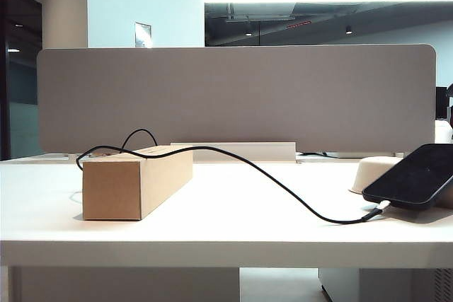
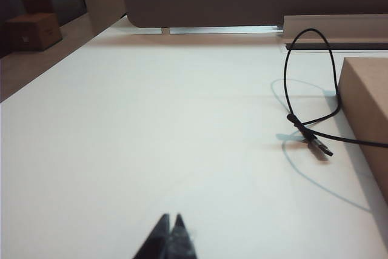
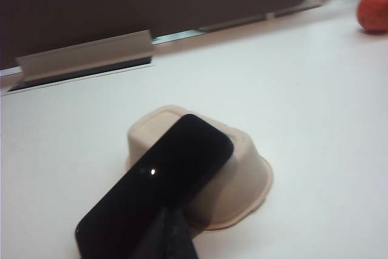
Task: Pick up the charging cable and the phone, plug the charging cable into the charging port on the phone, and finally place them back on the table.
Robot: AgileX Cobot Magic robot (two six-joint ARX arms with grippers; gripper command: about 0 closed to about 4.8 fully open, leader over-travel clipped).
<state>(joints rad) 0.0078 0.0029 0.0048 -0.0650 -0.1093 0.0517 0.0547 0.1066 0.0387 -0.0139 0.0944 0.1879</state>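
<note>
The black phone (image 1: 414, 175) leans tilted against an upturned off-white tray (image 1: 371, 171) at the right of the table (image 1: 226, 235). The black charging cable (image 1: 269, 175) runs from behind the cardboard box (image 1: 134, 182), over its top, down to the phone's lower short edge, where its silver-white plug tip (image 1: 382, 206) meets the charging port, too small to make out. In the left wrist view my left gripper (image 2: 171, 216) is shut over bare table, well short of the cable's other end (image 2: 318, 147). In the right wrist view my right gripper (image 3: 171, 211) is shut in front of the phone (image 3: 163, 180). Neither gripper shows in the exterior view.
A grey fabric divider panel (image 1: 233, 97) closes off the back of the table. The cardboard box (image 2: 370, 113) stands beside the cable's loop (image 2: 330, 65). An orange ball (image 3: 374, 9) lies far off on the table beyond the tray (image 3: 248, 174).
</note>
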